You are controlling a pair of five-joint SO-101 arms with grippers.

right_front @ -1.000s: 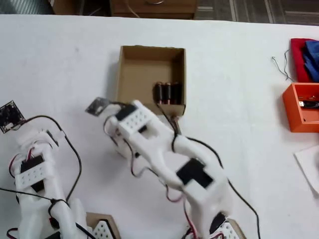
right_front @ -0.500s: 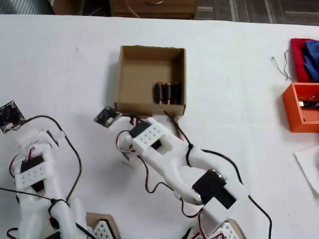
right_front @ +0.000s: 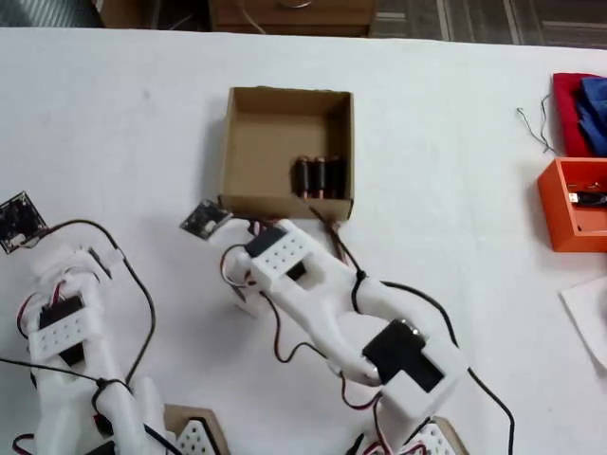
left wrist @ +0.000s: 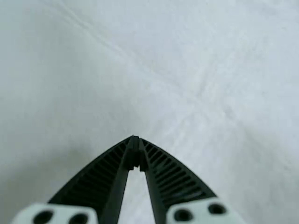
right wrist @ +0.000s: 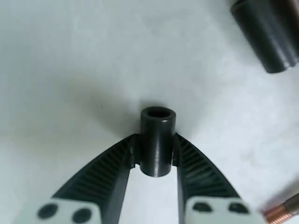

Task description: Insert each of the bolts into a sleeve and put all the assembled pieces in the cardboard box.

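My right gripper [right wrist: 155, 143] is shut on a black sleeve [right wrist: 157, 125], which stands upright between the fingers just over the white table. A second black sleeve [right wrist: 264, 32] lies a little farther off, and a copper-coloured bolt [right wrist: 282, 212] pokes in at the picture's edge. In the high view the right arm [right_front: 313, 294] bends down just in front of the cardboard box [right_front: 237, 142]. Dark assembled pieces [right_front: 318, 176] lie in the box's near right corner. My left gripper [left wrist: 134, 142] is shut on nothing above bare table, its arm [right_front: 66, 322] at the near left.
An orange box [right_front: 574, 204] and a red and blue cloth [right_front: 580, 114] sit at the table's right edge, with a white sheet [right_front: 588, 318] below them. Cables trail from both arms.
The right arm has pulled back from the box's front wall toward the near side and lowered. The left arm has kept still.
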